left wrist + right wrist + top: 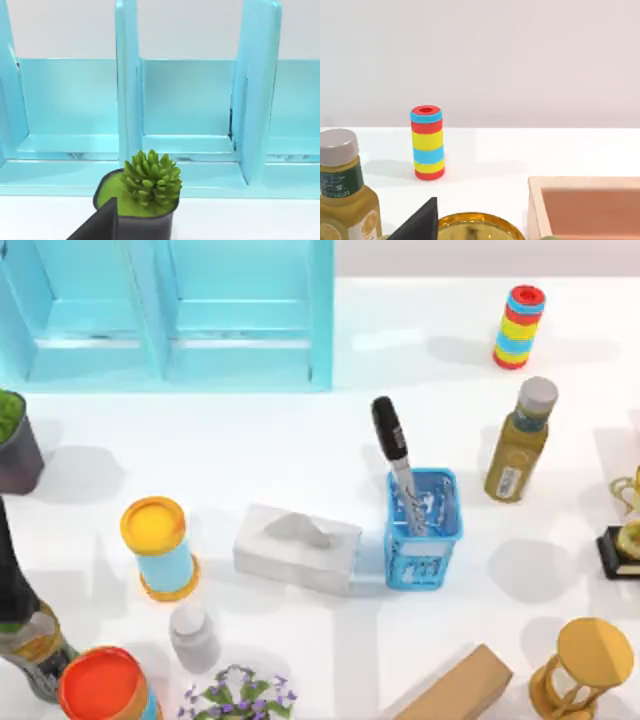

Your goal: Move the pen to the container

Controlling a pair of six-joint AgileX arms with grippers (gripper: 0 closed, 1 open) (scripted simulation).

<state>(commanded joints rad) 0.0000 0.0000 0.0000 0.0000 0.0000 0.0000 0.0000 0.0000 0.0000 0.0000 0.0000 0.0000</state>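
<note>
Standing in the blue basket near the middle of the white table, the pen leans toward the back and left, its black cap sticking out well above the rim and its pale barrel going down inside. No gripper touches it.

A white tissue box lies just left of the basket. Farther left stands a can with a yellow lid and pale blue side. A large turquoise shelf with upright dividers fills the back left of the table. At the left edge sits a dark pot holding a green succulent, which the left wrist view shows close in front of the shelf.

Right of the basket stands an olive bottle with a grey cap, and behind it a striped stack of red, blue and yellow rings. The right wrist view shows the same bottle, the stack and a wooden box.

A dark tip of each arm's own gripper sits at the lower edge of its wrist view; I cannot tell whether either is released or clenched.
</note>
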